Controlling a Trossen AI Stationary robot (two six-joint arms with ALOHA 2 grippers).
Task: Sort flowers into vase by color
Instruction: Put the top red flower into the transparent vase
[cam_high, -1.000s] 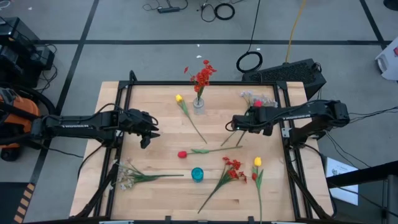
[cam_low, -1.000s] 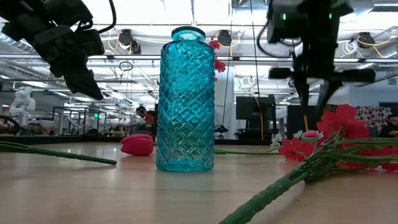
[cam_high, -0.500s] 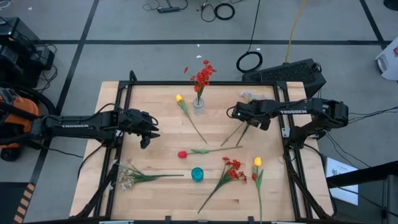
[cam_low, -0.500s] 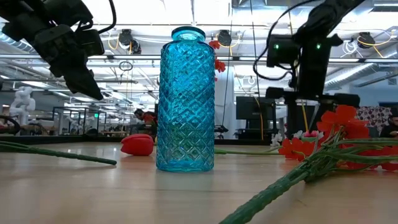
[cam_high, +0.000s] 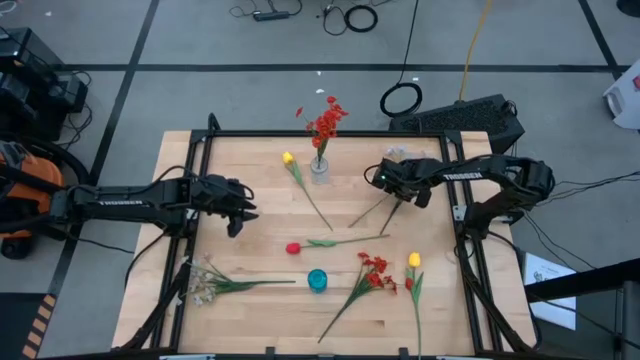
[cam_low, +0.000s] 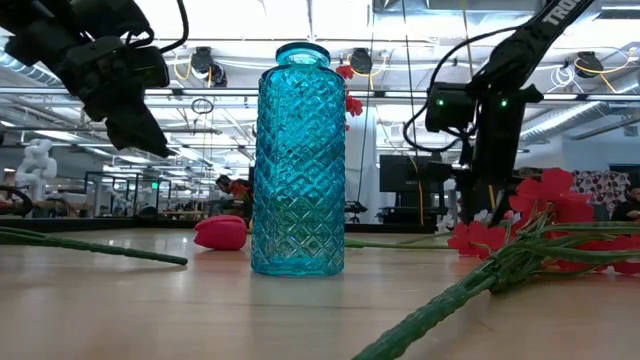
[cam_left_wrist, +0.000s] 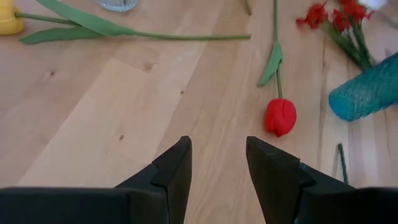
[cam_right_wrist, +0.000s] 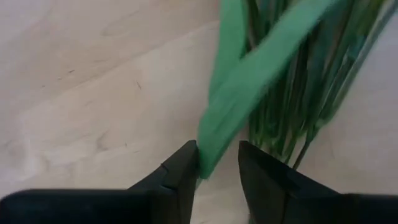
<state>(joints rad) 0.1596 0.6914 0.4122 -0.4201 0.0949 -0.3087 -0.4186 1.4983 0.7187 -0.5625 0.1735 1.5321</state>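
Note:
My right gripper (cam_high: 381, 179) points down over the green stalks (cam_high: 375, 212) of a pale spray (cam_high: 403, 153) at the table's far right. It stands open, with a leaf tip between its fingers (cam_right_wrist: 217, 158). My left gripper (cam_high: 240, 212) hangs open above the table's left side and holds nothing (cam_left_wrist: 217, 155). Red blooms stand in a clear vase (cam_high: 319, 168) at the far middle. A blue vase (cam_high: 317, 280) stands empty near the front. A red tulip (cam_high: 293, 248), two yellow tulips (cam_high: 288, 158) (cam_high: 413, 260), a red spray (cam_high: 375, 272) and a pale spray (cam_high: 205, 282) lie flat on the wood. My right gripper comes from above with a green leaf's tip (cam_right_wrist: 210, 158) between its two fingers. The leaf lies against the inner side of one finger (cam_right_wrist: 186, 165), and a gap shows toward the other. The stalks beyond it rest on the table.
A black frame (cam_high: 205, 140) runs along the table's edges. The red spray (cam_low: 540, 215) and its stalks lie near the front right. Bare wood shows between my left gripper and the clear vase.
My right gripper has swung toward the table's far edge and sunk down onto the pale spray's stalks at the far right.

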